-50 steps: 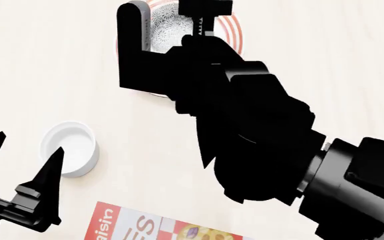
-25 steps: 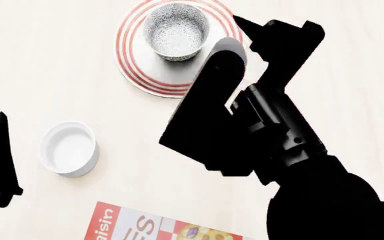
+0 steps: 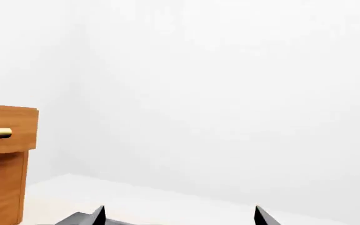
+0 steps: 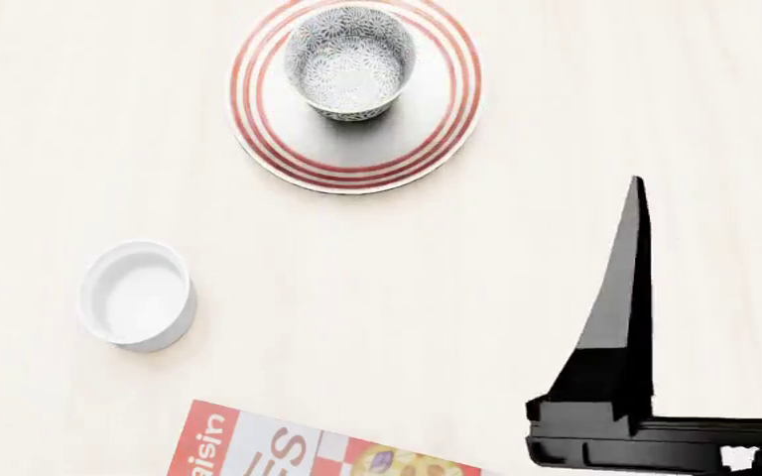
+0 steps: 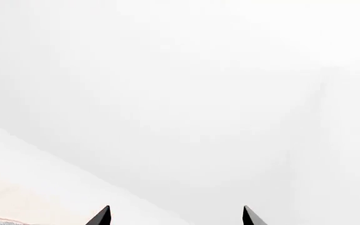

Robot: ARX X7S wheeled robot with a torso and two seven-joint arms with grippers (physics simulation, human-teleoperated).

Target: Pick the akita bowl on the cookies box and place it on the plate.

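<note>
The akita bowl (image 4: pixel 349 61), white with a dense grey-black speckle, stands upright on the red-ringed plate (image 4: pixel 354 164) at the far middle of the table. Only a corner of the red and white cookies box (image 4: pixel 289 451) shows at the near edge, with nothing on that part. One finger (image 4: pixel 623 297) of my right gripper rises at the lower right, well away from the plate and holding nothing. In the right wrist view the right gripper (image 5: pixel 176 216) stands open against a white wall. The left gripper (image 3: pixel 178 218) is open and empty too, and is out of the head view.
A small plain white bowl (image 4: pixel 136 296) sits on the pale table (image 4: pixel 395 297) at the left, between plate and box. In the left wrist view a wooden drawer cabinet (image 3: pixel 5 154) with brass handles stands before a white wall.
My right arm has drawn back from over the plate to the lower right, leaving the bowl standing on the plate. The left gripper has slid out of the head view.
</note>
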